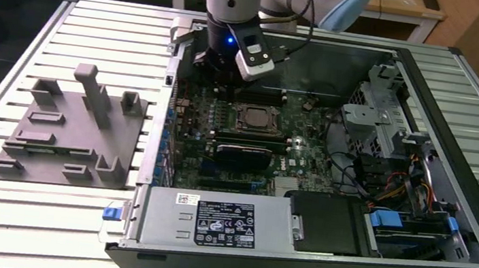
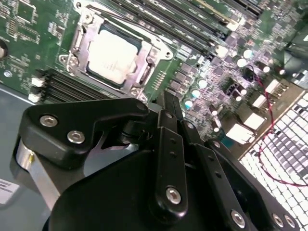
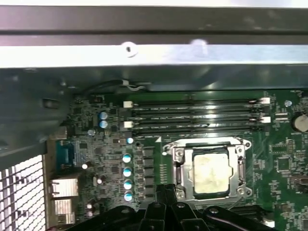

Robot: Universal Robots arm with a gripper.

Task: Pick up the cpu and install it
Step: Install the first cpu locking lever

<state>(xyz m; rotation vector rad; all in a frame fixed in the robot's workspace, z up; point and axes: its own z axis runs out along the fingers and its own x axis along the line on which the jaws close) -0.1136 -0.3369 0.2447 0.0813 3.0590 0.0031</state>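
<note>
The cpu (image 1: 254, 117) lies flat in the silver socket frame (image 1: 233, 124) on the green motherboard inside the open computer case. Its pale metal top (image 2: 113, 55) carries smeared paste, seen in both wrist views (image 3: 211, 173). My gripper (image 1: 220, 70) hangs over the board toward the exterior view's left and back of the socket, apart from the cpu. Its black fingers (image 2: 166, 110) stand pressed together with nothing between them, and the gripper tip (image 3: 166, 190) shows beside the socket's edge.
A grey plastic fixture (image 1: 70, 130) with upright blocks sits on the slatted table at the exterior view's left. Memory slots (image 3: 192, 115) run beside the socket. The power supply (image 1: 210, 219), drive cage (image 1: 387, 125) and cables crowd the case's front and right.
</note>
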